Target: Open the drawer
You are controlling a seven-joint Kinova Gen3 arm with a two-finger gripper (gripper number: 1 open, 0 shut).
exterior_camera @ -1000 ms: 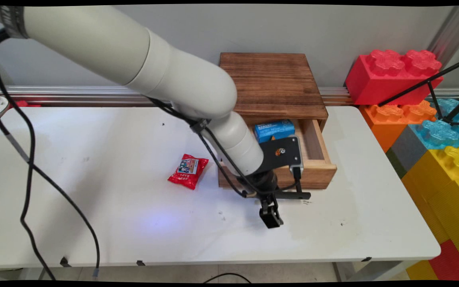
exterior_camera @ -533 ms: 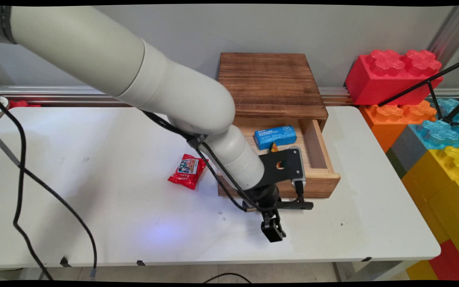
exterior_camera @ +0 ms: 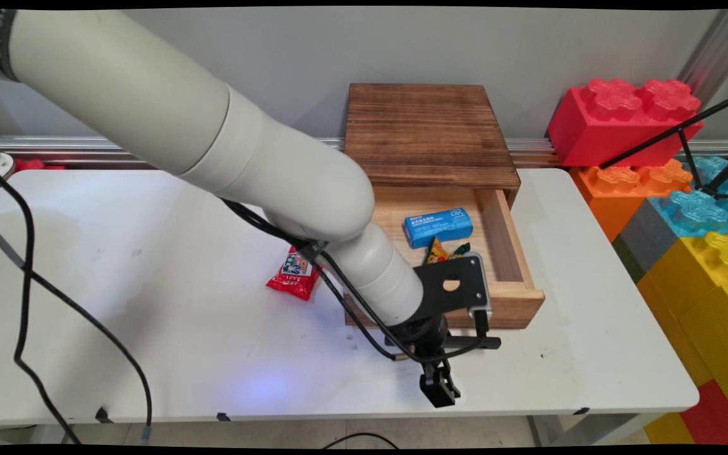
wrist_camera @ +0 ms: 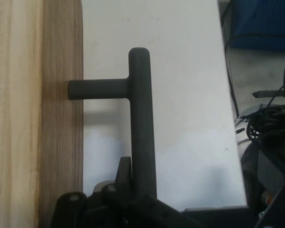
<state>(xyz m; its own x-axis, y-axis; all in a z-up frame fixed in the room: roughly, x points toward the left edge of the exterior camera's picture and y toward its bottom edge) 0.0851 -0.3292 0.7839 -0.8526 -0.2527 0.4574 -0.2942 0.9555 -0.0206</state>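
Note:
My gripper (exterior_camera: 438, 382) is shut on the black bar handle (exterior_camera: 465, 343) of a wooden drawer (exterior_camera: 509, 308), which stands pulled out from the dark-topped wooden box (exterior_camera: 430, 133). In the hand view the handle (wrist_camera: 141, 114) runs up from between the fingers, with one stem joining the drawer front (wrist_camera: 61, 118) on the left. Inside the drawer lie a blue box (exterior_camera: 438, 226) and a small orange and green packet (exterior_camera: 443, 251). A red snack packet (exterior_camera: 291, 276) lies on the white table (exterior_camera: 149, 253) left of the drawer, partly behind the arm.
Big red, orange, blue and yellow toy bricks (exterior_camera: 629, 120) are stacked past the table's right end. Black cables (exterior_camera: 23, 284) hang over the left side. The gripper is close to the table's near edge (exterior_camera: 339, 414).
The gripper has moved toward the table's near edge with the handle in it, and the drawer has slid further out. The small packet in the drawer now shows.

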